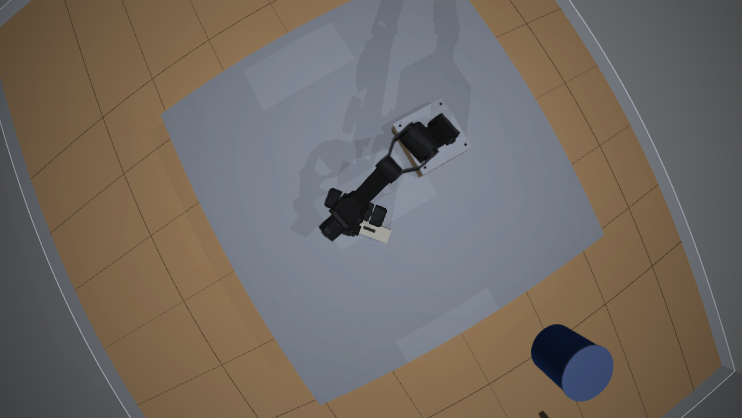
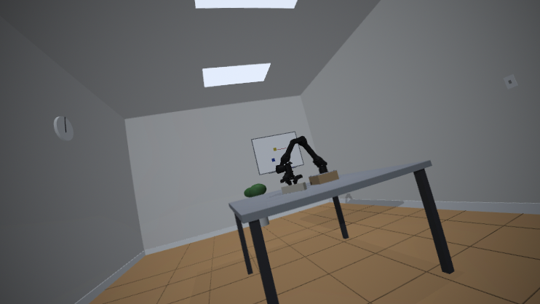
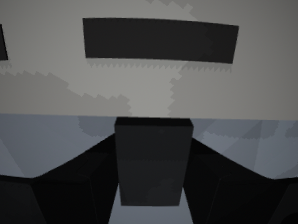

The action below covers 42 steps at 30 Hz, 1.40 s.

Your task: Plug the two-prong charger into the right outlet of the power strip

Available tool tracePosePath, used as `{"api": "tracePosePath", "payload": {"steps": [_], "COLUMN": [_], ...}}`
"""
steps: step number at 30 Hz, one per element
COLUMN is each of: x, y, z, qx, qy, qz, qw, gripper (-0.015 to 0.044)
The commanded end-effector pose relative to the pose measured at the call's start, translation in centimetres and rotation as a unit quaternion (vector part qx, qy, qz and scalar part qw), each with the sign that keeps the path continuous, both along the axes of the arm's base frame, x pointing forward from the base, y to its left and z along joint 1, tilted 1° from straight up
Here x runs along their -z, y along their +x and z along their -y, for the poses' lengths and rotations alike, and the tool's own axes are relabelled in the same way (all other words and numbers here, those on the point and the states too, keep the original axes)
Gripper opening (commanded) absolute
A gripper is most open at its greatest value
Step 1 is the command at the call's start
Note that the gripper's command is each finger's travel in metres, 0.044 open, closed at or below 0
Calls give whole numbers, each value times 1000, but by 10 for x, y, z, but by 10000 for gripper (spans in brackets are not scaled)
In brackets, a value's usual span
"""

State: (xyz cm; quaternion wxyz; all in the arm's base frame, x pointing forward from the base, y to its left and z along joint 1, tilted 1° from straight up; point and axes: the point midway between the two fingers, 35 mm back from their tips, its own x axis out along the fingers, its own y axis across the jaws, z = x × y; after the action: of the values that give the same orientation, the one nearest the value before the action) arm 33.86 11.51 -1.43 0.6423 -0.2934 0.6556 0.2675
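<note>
In our wrist view the black parallel-jaw hand (image 3: 149,185) is clamped on the dark grey box-shaped charger (image 3: 153,161), which stands at 6 o'clock of the cream rectangular power strip (image 3: 60,72). The charger's top edge meets the strip's near edge, its prongs out of sight. At 12 o'clock of it lies the strip's long dark slot (image 3: 160,39). Grey surface (image 3: 40,143) shows beneath.

Charger (image 3: 149,159) prongs (behind body) hidden
</note>
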Motion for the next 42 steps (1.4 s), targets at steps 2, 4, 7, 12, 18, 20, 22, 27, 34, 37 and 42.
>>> {"api": "tracePosePath", "payload": {"steps": [2,4,7,12,18,20,22,27,34,37,42], "x": [-1,-1,-1,-1,-1,-1,-2,-2,-2,-2,-2], "y": [3,3,3,4,5,6,7,8,10,11,12], "z": [-1,-2,-2,-3,-4,-5,-6,-7,-9,-10,-11], "qx": [1,1,1,1,1,1,1,1,1,1,1], "qy": [0,0,0,0,0,0,0,0,0,0,0], "qz": [2,2,2,2,3,3,3,3,3,3,3], "qw": [1000,1000,1000,1000,1000,1000,1000,1000,1000,1000,1000], "gripper": [0,0,0,0,0,0,0,0,0,0,0]}}
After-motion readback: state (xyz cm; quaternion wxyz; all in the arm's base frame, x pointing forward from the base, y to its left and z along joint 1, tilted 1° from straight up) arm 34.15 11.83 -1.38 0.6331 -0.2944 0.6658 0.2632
